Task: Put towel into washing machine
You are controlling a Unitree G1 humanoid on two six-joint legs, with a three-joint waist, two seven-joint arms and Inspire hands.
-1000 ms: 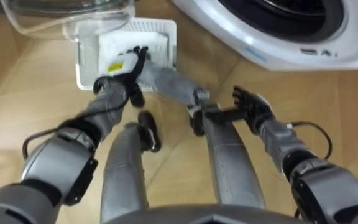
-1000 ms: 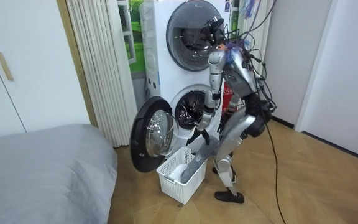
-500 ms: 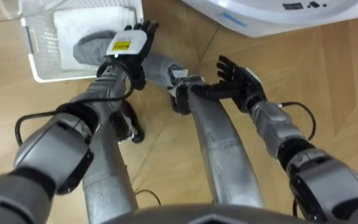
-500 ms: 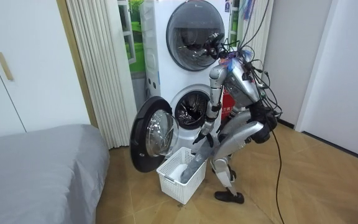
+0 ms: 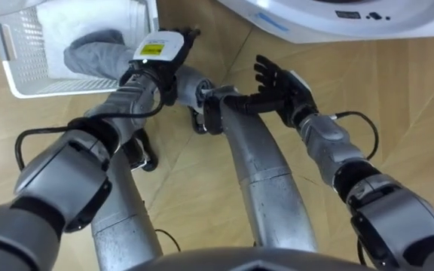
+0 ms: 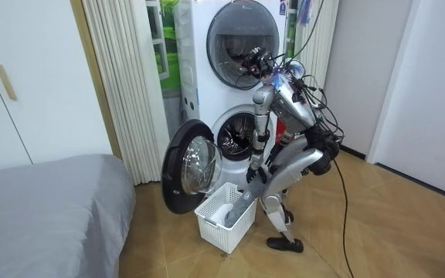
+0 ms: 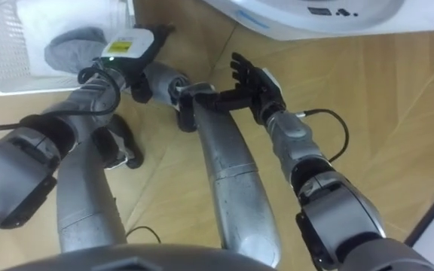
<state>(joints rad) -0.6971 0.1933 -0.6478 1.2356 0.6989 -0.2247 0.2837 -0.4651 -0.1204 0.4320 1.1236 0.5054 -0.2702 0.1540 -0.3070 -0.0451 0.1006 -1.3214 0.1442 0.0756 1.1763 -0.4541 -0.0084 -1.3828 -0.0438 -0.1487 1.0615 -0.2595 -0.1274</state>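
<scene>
Two stacked machines fill the room view's middle. We mark the lower washing machine (image 6: 236, 133) with its round door (image 6: 187, 166) swung wide open toward the room view's left, and the upper unit (image 6: 238, 35) shut. Grey bed (image 6: 45, 208) at lower left of that view. Robot stands on the wood floor (image 6: 377, 224) right in front of the lower drum, bent forward at the hips, arms hanging down.

White laundry basket (image 5: 21, 53) sits on the floor just beside the robot's feet, below the open door. Grey towel (image 5: 93, 51) lies stretched out from on top of white cloth inside the basket over the rim toward the right knee; none of it is in the drum.

Left hand (image 5: 157, 60) hangs at the basket's near rim, touching or just beside the towel, back to the camera; we cannot tell if it grips anything. Right hand (image 5: 281, 86) is over bare floor by the right knee, fingers spread apart, empty.
</scene>
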